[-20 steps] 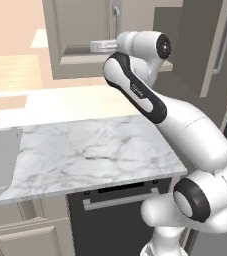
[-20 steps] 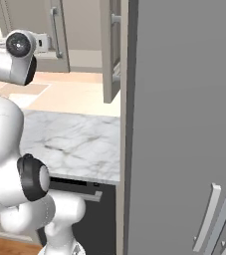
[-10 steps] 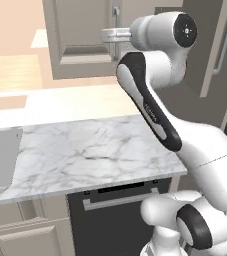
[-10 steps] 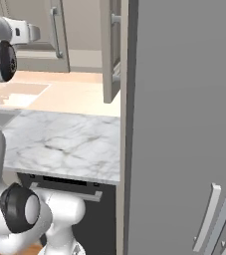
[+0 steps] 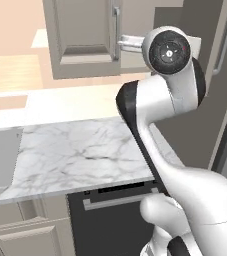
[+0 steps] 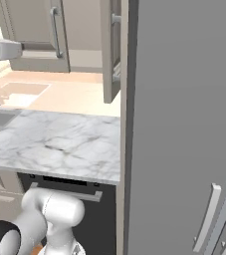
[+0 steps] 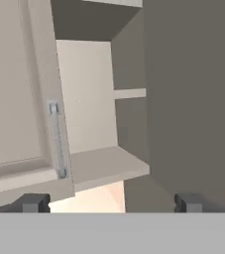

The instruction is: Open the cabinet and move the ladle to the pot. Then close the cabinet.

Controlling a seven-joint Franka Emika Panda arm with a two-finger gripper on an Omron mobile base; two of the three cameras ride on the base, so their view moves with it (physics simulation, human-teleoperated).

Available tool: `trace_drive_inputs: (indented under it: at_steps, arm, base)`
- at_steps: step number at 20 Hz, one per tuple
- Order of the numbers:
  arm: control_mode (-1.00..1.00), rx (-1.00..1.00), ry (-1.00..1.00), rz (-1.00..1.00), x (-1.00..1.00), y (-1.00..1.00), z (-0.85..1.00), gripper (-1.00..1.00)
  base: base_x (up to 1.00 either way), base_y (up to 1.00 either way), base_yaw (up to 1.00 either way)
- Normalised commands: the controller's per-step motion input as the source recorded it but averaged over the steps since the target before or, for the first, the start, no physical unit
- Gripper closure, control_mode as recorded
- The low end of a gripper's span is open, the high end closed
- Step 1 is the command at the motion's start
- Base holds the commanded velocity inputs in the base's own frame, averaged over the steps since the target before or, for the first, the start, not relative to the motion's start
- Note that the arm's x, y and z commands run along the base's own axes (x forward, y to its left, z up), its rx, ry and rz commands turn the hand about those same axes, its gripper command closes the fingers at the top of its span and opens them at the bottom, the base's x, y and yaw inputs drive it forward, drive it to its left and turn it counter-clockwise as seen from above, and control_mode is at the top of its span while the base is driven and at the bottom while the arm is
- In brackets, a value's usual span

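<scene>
The two-finger tool (image 7: 112,202) is raised to the wide wall-hung beige-grey cabinet (image 7: 15,94), its dark fingertips (image 7: 32,202) spread wide apart with nothing between them. Straight ahead, the right door is swung open; the closed left door with its vertical silver bar handle (image 7: 57,141) sits just left. Inside, bare shelf. Below the tool lies the white marble bench (image 5: 85,155).

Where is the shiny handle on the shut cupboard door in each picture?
Left base view: the handle is at the top middle, standing upright.
Right base view: it is at the top left.
Hand view: it is left of middle, low down.
Shared landmark: the closed door that carries it, along its right edge.
</scene>
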Motion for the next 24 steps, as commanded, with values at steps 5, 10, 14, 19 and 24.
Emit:
trace_drive_inputs:
  at_steps: [5,10,14,19,24]
  arm:
    - [-1.0,0.0,0.03,-0.47,-0.79,-0.79,-0.02,-1.0]
    - [-1.0,0.0,0.01,-0.29,-0.61,-0.85,-0.2,-1.0]
    - [-1.0,-0.03,-0.03,-0.21,-0.68,-0.54,-0.26,-1.0]
    - [-1.0,-0.04,-0.07,-0.1,-0.23,-0.32,-0.23,-1.0]
    - [-1.0,-0.01,-0.15,0.0,0.09,-0.07,-0.3,-1.0]
  base:
    - [0.0,0.0,0.0]
    - [0.0,0.0,0.0]
    - [0.0,0.0,0.0]
    - [0.0,0.0,0.0]
    - [0.0,0.0,0.0]
